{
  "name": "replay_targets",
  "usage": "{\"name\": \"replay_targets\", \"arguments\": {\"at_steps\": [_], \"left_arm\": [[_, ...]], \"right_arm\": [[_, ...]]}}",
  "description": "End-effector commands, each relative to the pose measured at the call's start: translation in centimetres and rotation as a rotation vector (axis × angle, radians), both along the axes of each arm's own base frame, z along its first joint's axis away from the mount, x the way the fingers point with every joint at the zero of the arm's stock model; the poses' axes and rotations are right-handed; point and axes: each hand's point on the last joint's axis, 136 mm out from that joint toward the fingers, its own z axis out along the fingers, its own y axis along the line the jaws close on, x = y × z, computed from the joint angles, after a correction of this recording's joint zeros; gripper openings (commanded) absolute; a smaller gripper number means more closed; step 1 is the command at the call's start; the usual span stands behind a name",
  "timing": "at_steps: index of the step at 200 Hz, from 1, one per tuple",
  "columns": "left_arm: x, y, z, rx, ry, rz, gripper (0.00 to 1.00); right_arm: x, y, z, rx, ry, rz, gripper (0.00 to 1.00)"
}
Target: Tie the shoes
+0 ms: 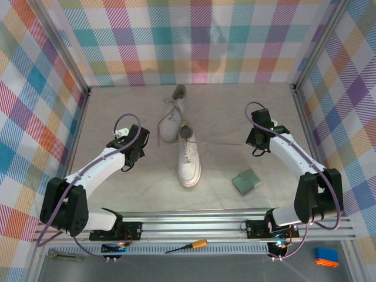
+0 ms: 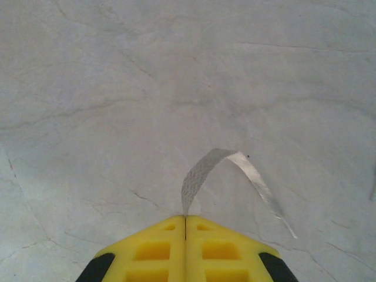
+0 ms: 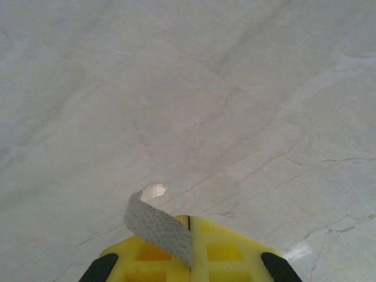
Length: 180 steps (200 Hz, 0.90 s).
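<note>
On the table, two shoes; left pincer, right pincer, each clamped on one lace.

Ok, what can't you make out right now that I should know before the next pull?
Left wrist view: the left gripper, shut on a lace, hides how much is pinched.
Right wrist view: the right gripper, shut on another lace end, hides where it leads.
Top view: both are too thin to trace back to the shoes, so which shoe each belongs to is unclear.
</note>
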Motion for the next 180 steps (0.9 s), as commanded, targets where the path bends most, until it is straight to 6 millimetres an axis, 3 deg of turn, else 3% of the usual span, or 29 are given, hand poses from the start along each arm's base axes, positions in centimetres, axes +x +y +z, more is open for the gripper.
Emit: {"name": "replay_targets", "arguments": {"at_steps": [1, 51, 86, 118, 157, 180], "left_arm": [[-0.3, 1.3, -1.1, 0.017, 0.034, 0.02, 0.0], [-0.3, 1.8, -2.8, 0.045, 0.087, 0.035, 0.0], [-0.6, 2.6, -3.1, 0.058, 0.099, 0.059, 0.0], [-0.6, 1.5, -1.5, -0.021, 0.018, 0.017, 0.0], [-0.9, -0.2, 0.6, -0.103, -0.072, -0.057, 0.0], [-0.8, -0.6, 1.2, -0.1, -0.09, -0.079, 0.0]], "right_arm": [[-0.8, -1.6, -1.8, 0.019, 0.057, -0.068, 0.0], [-0.9, -2.7, -4.4, 0.033, 0.141, -0.098, 0.0], [-1.0, -3.0, -5.0, 0.047, 0.159, -0.109, 0.0], [-0.9, -1.0, -4.4, 0.143, 0.134, -0.053, 0.0], [-2.8, 0.0, -4.8, 0.154, 0.146, -0.038, 0.0], [-3.3, 0.9, -3.2, 0.188, 0.07, -0.006, 0.0]]}}
